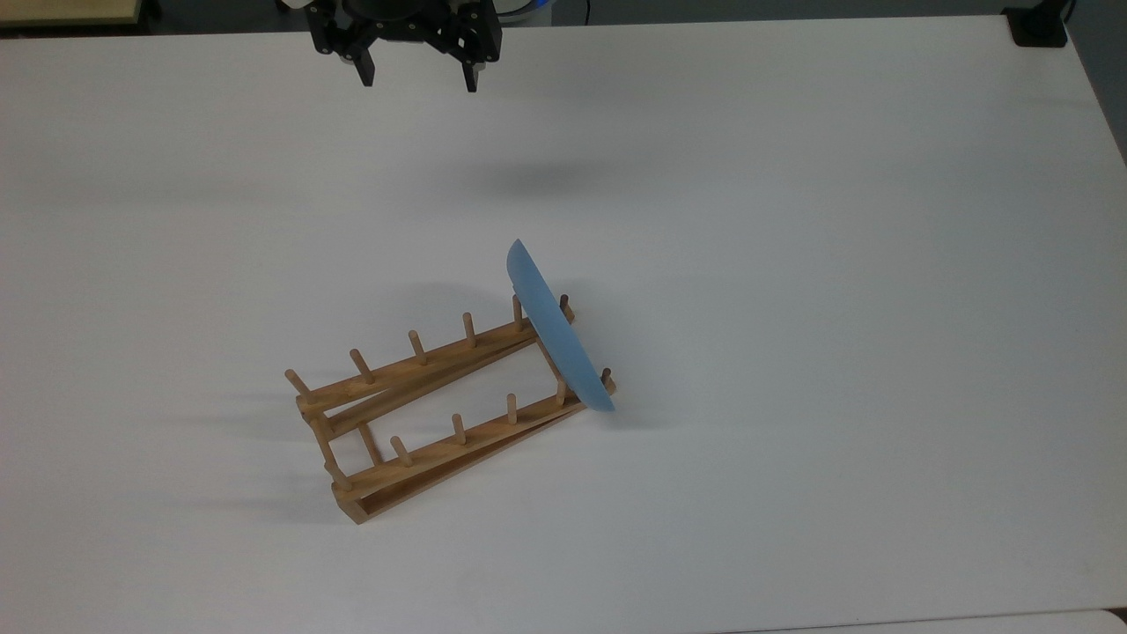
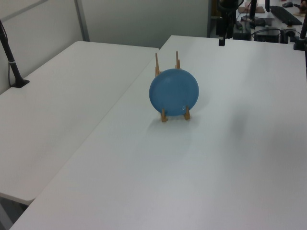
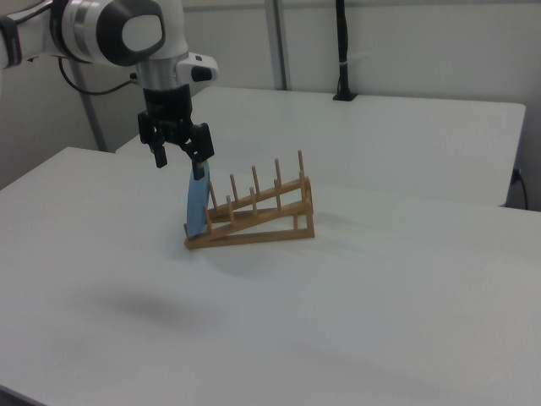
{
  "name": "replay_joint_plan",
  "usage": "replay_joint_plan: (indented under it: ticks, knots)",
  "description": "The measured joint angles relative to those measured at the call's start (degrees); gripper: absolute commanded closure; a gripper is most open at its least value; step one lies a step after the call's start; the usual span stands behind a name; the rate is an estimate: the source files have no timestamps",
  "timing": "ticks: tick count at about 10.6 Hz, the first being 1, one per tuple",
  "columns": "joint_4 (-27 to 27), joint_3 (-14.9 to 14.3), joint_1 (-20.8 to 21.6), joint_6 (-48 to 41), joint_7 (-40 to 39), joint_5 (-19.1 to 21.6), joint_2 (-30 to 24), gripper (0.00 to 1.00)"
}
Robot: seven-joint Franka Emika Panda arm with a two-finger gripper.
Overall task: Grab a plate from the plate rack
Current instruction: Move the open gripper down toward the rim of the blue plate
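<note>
**Open gripper held above a table, apart from a blue plate standing in a wooden rack**

A black two-finger gripper (image 1: 416,77) hangs at the upper edge of the top view, its fingers spread wide with nothing between them. In the right view the gripper (image 3: 178,166) points downward from a white and grey robot arm (image 3: 127,34), raised above the table and not touching anything.

Below it lies a broad white table (image 1: 792,264). Well apart from the gripper in the top view, a light-brown wooden plate rack (image 1: 440,405) sits on the table at a slant, with two long rails and rows of short upright pegs.

A round light-blue plate (image 1: 555,330) stands on edge in the rack's end slot, at the top view's right end of the rack, leaning slightly between the pegs. In the left view the plate (image 2: 173,92) faces the camera as a full disc, with pegs showing above and below it. In the right view the plate (image 3: 196,207) is seen edge-on at the rack's (image 3: 254,216) low end.
</note>
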Motion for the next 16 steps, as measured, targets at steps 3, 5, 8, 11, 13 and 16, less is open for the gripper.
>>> replay_joint_plan:
  ticks: [3, 5, 8, 11, 13, 16]
  knots:
    - [0.00, 0.00, 0.04, 0.00, -0.01, 0.00, -0.04, 0.00]
    - [0.00, 0.00, 0.04, 0.00, -0.01, 0.00, -0.04, 0.00]
    - [0.00, 0.00, 0.13, 0.00, -0.01, -0.07, -0.04, 0.00]
    - [0.00, 0.00, 0.14, 0.00, -0.02, -0.07, -0.04, 0.00]
    - [-0.03, 0.04, 0.63, 0.74, -0.19, -0.07, 0.22, 0.00]
    - [0.67, -1.24, 6.16, 1.98, -0.19, -1.28, 1.43, 0.00]
